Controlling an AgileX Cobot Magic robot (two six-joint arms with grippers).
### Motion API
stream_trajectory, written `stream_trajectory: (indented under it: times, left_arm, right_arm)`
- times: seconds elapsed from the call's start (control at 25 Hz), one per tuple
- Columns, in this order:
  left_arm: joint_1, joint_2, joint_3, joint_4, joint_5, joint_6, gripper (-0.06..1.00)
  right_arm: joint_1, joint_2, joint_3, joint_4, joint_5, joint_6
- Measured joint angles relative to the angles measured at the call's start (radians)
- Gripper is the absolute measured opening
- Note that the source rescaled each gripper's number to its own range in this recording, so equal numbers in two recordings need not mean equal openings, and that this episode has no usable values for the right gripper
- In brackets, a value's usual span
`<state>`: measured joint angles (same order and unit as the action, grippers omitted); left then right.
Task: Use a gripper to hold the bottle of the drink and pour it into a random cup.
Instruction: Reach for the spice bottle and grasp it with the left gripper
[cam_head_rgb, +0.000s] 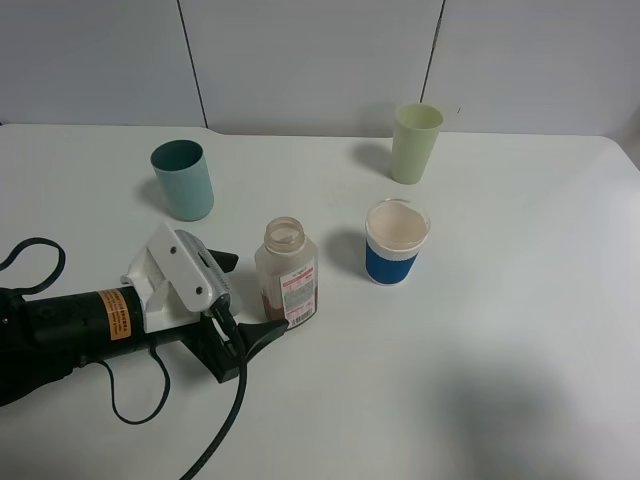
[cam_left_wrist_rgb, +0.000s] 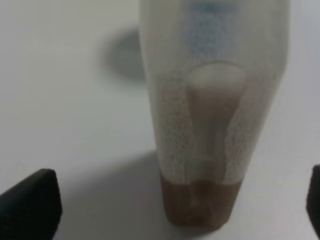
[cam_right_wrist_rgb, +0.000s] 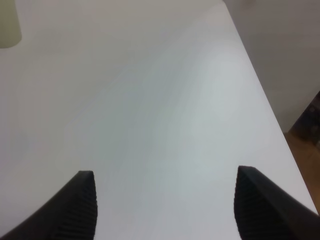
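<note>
The bottle (cam_head_rgb: 287, 272) stands upright and uncapped near the table's middle, a small layer of brown drink (cam_head_rgb: 270, 299) at its base. My left gripper (cam_head_rgb: 256, 297) lies low on the table to the bottle's left, open, its black jaws reaching either side of the bottle without touching it. In the left wrist view the bottle (cam_left_wrist_rgb: 215, 100) fills the middle, the drink (cam_left_wrist_rgb: 200, 207) at its base, and the gripper (cam_left_wrist_rgb: 172, 202) shows one fingertip at each edge. The teal cup (cam_head_rgb: 183, 180) stands behind the gripper. My right gripper (cam_right_wrist_rgb: 170, 200) is open over bare table.
A pale yellow-green tumbler (cam_head_rgb: 416, 142) stands at the back right, its edge also showing as a yellow-green tumbler (cam_right_wrist_rgb: 7, 25) in the right wrist view. A white cup with a blue band (cam_head_rgb: 397, 242) stands right of the bottle. A black cable (cam_head_rgb: 130, 400) trails by the left arm.
</note>
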<state>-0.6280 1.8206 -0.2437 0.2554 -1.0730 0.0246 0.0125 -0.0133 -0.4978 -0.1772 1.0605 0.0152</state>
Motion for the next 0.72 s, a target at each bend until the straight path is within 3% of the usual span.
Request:
stream_trajectory:
  times: [0.72]
  left_arm:
    - [0.000, 0.002, -0.073, 0.095, 0.026, 0.008, 1.00]
  right_arm:
    - [0.000, 0.000, 0.000, 0.000, 0.000, 0.000]
